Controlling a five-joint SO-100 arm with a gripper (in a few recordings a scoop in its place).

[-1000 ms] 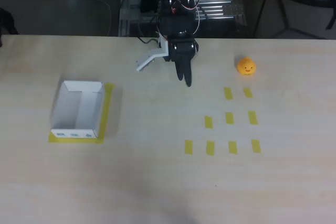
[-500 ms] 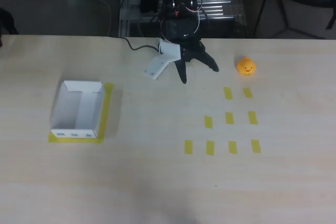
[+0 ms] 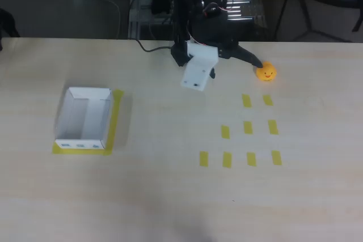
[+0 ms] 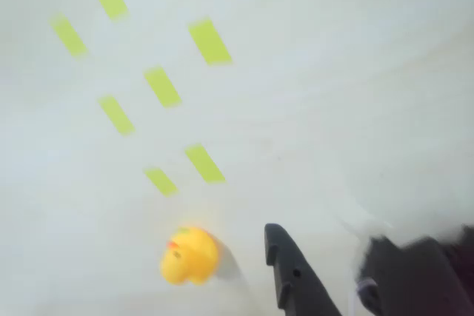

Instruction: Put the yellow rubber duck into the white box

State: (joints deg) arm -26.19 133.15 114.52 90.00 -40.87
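While the duck [image 3: 266, 72] is sitting on the table [image 3: 170, 196] at about two o'clock from the overhead view's centre, its small dark face is turning toward six o'clock there. From above it is looking nearly round, so no long axis is showing. In the wrist view the duck [image 4: 189, 255] is lying low in the picture, slightly longer along a line from one o'clock to seven o'clock, with a reddish spot at its ten o'clock side; the face is too blurred to read.

The overhead view is showing the box [image 3: 84, 119], standing open-topped on a yellow patch well apart from the duck, at about nine o'clock from centre, with its long axis running twelve to six and blue marks on its six o'clock short wall. The overhead view is also taking in the arm's body and a white part beside it. The wrist view is giving the close gap: the dark finger [image 4: 290, 275] is standing just beside the duck at its three o'clock, seemingly apart.

Seen from above, the gripper [image 3: 233, 63] is spreading wide and holding nothing, one dark finger reaching toward three o'clock with its tip at the duck's ten o'clock edge; touching or not, I cannot tell. Tape strips [image 3: 248, 127] are lying in rows at six o'clock from the duck.
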